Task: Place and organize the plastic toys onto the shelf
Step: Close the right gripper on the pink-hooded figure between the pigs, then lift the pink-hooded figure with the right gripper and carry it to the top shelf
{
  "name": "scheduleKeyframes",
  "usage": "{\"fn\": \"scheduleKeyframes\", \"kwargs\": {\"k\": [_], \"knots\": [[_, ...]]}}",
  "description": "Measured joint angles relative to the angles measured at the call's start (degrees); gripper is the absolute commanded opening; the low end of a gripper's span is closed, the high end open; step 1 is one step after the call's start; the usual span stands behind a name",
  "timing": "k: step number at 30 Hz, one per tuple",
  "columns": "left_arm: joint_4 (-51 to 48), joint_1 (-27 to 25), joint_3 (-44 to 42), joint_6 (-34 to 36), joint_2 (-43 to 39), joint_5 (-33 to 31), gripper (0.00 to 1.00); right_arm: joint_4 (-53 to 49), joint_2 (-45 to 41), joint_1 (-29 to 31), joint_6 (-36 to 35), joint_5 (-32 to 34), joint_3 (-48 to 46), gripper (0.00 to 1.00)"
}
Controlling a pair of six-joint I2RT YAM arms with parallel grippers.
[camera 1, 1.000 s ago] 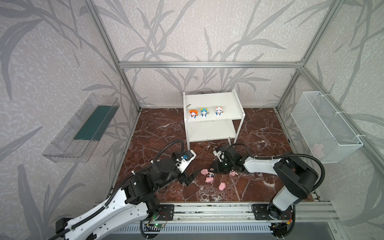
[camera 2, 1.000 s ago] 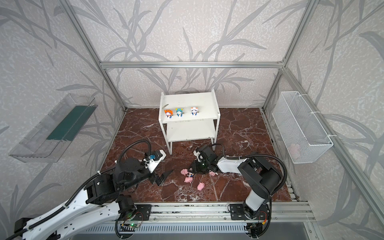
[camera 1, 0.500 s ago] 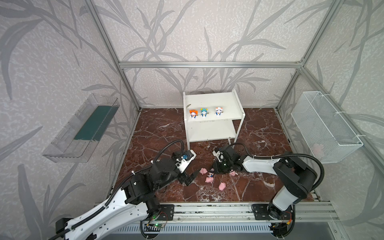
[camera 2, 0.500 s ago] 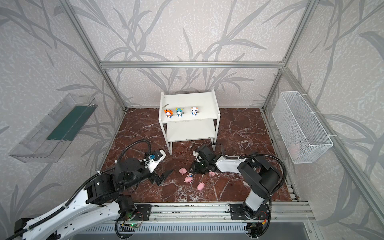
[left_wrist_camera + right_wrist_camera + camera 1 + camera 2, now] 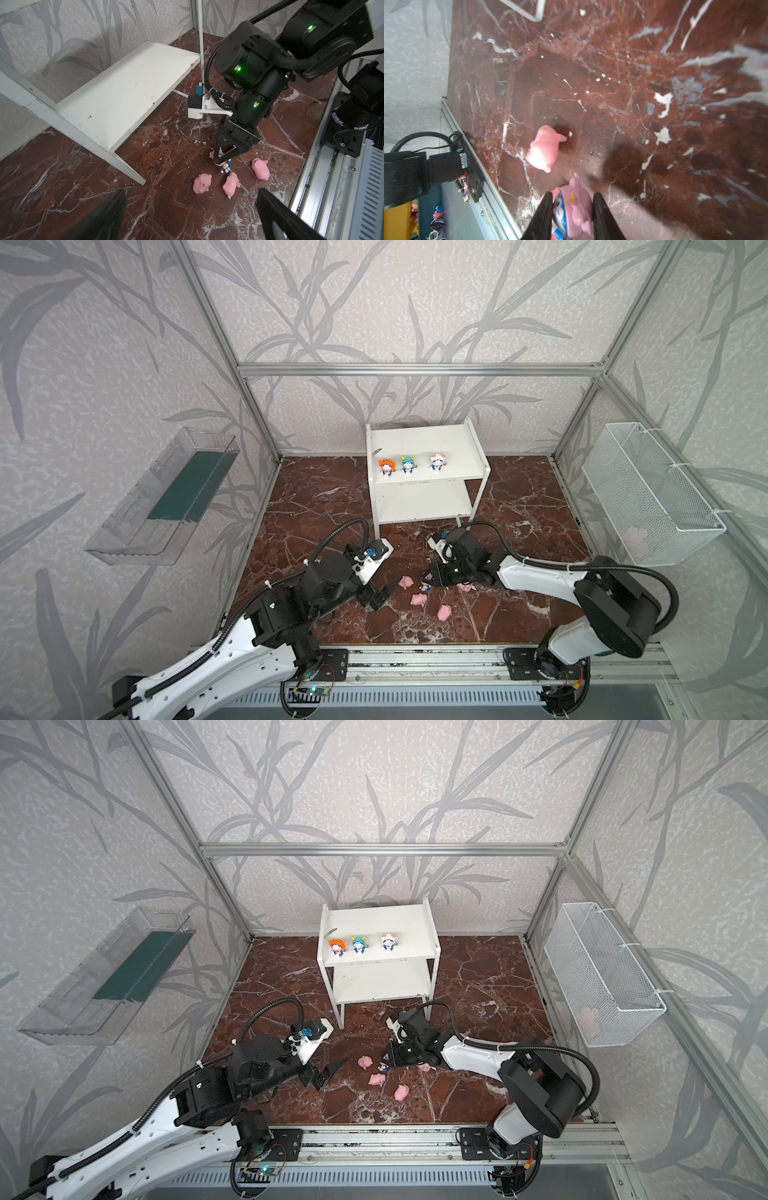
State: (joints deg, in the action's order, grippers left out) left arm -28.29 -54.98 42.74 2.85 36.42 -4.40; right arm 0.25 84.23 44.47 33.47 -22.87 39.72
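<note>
The tabletop [image 5: 332, 497] is showing a dark red-brown marble pattern with white veins. The shelf [image 5: 419, 439] is appearing plain white. Its three white-and-blue figurines are wearing different headgear: the left figurine [image 5: 386, 468] orange, the middle figurine [image 5: 408, 465] teal, the right figurine [image 5: 436, 462] white. The pigs [image 5: 417, 600] on the near tabletop are showing plain pink. The fourth figurine [image 5: 580, 205] is wearing pink between the black fingers [image 5: 542, 216] of the right pincer [image 5: 572, 195]. The walls [image 5: 374, 302] are carrying grey leaf shapes.

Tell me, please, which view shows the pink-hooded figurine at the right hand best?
The left wrist view: the pink-hooded figurine shows sharply, nearly whole, under the right hand. The right wrist view crops and blurs it; both top views show a speck.
</note>
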Motion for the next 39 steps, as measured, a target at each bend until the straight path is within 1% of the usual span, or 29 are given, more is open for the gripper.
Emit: {"fn": "scheduleKeyframes", "kwargs": {"k": [6,10,13,15,21,25,28,32,39], "knots": [[0.11,0.04,0.0,0.02,0.57,0.24,0.99,-4.31,-14.86,0.44,-8.96,3.43,-0.09,0.19],[0.26,0.09,0.35,0.26,1.86,0.9,0.99,-8.9,-22.99,0.48,-15.63,6.19,1.16,0.19],[0.46,0.44,1.64,0.94,3.48,1.55,0.99,-12.5,-27.74,0.48,-21.2,8.76,4.31,0.19],[0.57,0.66,2.89,1.53,4.68,2.16,0.99,-14.95,-29.07,0.46,-24.5,10.47,7.98,0.19],[0.96,0.68,6.78,3.54,6.58,3.58,0.99,-21.22,-27.39,-0.7,-33.66,13.94,22.93,0.19],[1.79,0.74,7.5,4.68,7.04,4.07,0.99,-24.74,-23.96,-4.22,-37.97,13.81,31.56,0.19],[2.05,1.09,7.5,4.96,7.17,4.57,0.99,-26.38,-20.41,-8.61,-39.85,12.2,37.81,0.19],[2.62,1.81,7.5,4.98,7.1,5.11,0.99,-27.36,-16.28,-13.42,-41.48,9.11,43.17,0.19],[3.06,2.69,7.45,4.98,6.08,5.97,0.99,-28.0,-9.38,-17.99,-43.95,3.26,48.85,0.18]]}}
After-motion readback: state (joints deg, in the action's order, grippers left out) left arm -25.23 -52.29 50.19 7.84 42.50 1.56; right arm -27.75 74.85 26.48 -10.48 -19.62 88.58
